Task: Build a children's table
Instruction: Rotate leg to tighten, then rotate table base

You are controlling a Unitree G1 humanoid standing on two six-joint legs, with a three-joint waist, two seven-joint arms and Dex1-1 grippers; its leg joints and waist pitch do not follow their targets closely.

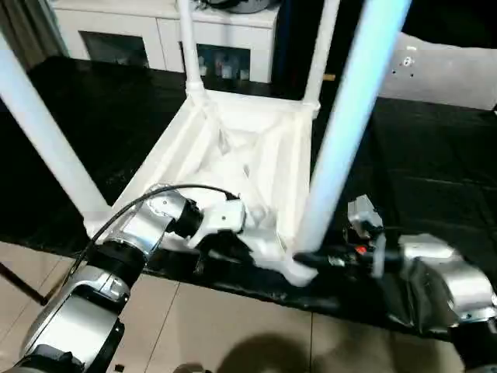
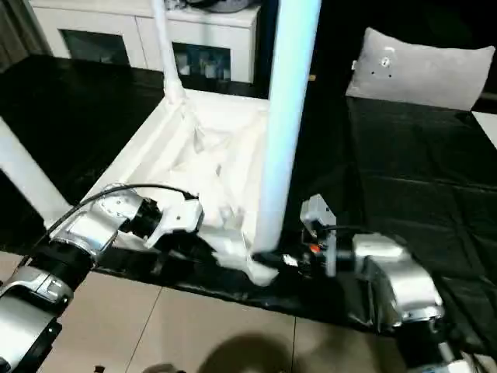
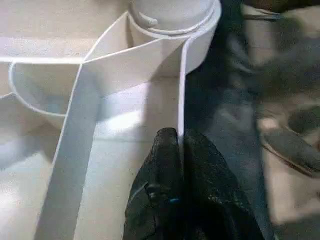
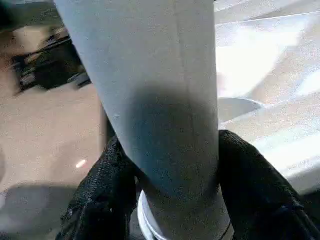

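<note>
The white tabletop (image 1: 233,148) lies upside down on a black covered surface, its ribbed underside facing up. Tube legs stand in its corner sockets: one near left (image 1: 39,132), two at the far corners (image 1: 189,47) (image 1: 322,47), and one near right (image 1: 342,132). My left gripper (image 3: 179,137) is shut on the thin rim wall of the tabletop's near edge, close to the near right socket (image 3: 175,20). My right gripper (image 4: 170,145) grips the near right leg (image 4: 150,100) just above its base, with a black finger (image 4: 107,185) pressed on each side.
A white cabinet with glass doors (image 1: 163,35) stands behind the table. A grey cushion (image 1: 443,70) lies at the far right on the black cover (image 1: 435,171). Tiled floor (image 1: 233,326) runs along the near edge. A black cable (image 1: 124,210) loops over my left forearm.
</note>
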